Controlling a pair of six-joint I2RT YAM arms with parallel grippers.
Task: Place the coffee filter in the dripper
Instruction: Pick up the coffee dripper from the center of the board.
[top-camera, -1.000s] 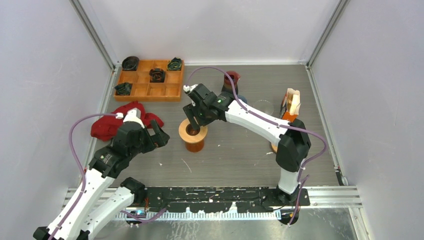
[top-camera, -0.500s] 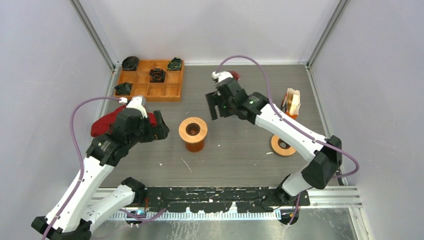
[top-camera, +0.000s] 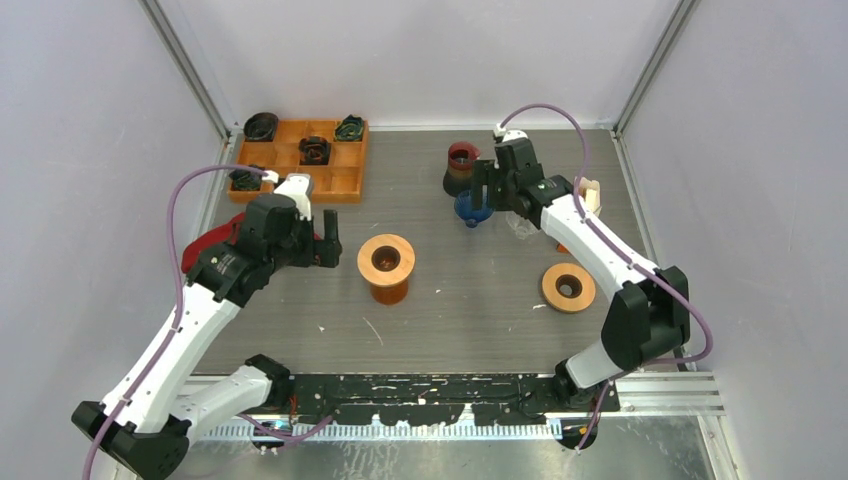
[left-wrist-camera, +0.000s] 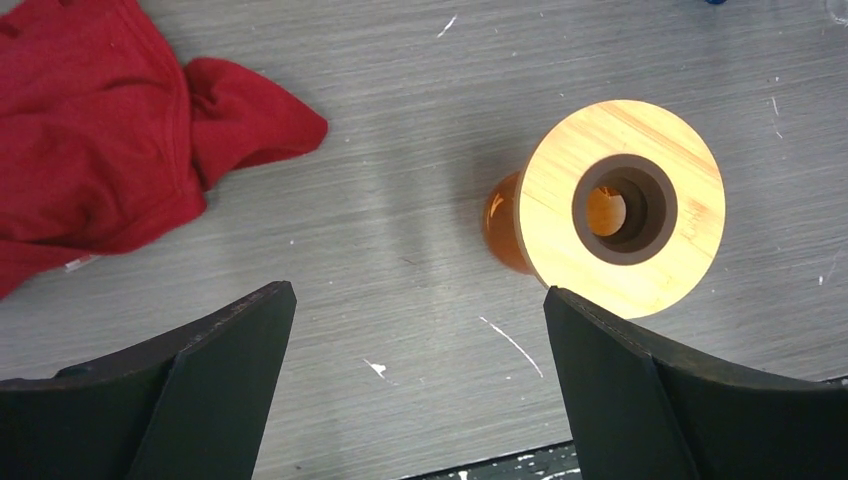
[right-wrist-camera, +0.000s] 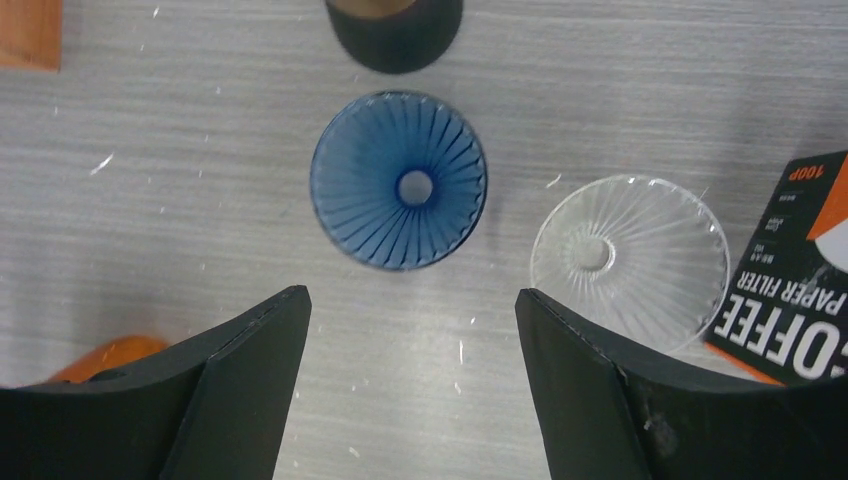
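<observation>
1. Table (top-camera: 450, 320) – grey and scratched.
2. Tray (top-camera: 345, 190) sits at the far left with dark items in 4 compartments.
3. Cloth (left-wrist-camera: 90, 150), red and crumpled, lies left of the stand.
4. Left gripper (left-wrist-camera: 415, 300) hangs between cloth and stand, jaws wide apart, holding nothing.
5. Right gripper (right-wrist-camera: 410, 300) hangs over the blue dripper, jaws spread, empty.
6. Stand (left-wrist-camera: 640, 250) is upright at mid-table.
7. Filter box (right-wrist-camera: 790, 310) stands far right, just beside the clear dripper.
8. Blue dripper (right-wrist-camera: 380, 220) and clear dripper (right-wrist-camera: 650, 260) – 2 cones, mouths up, near but apart.
</observation>
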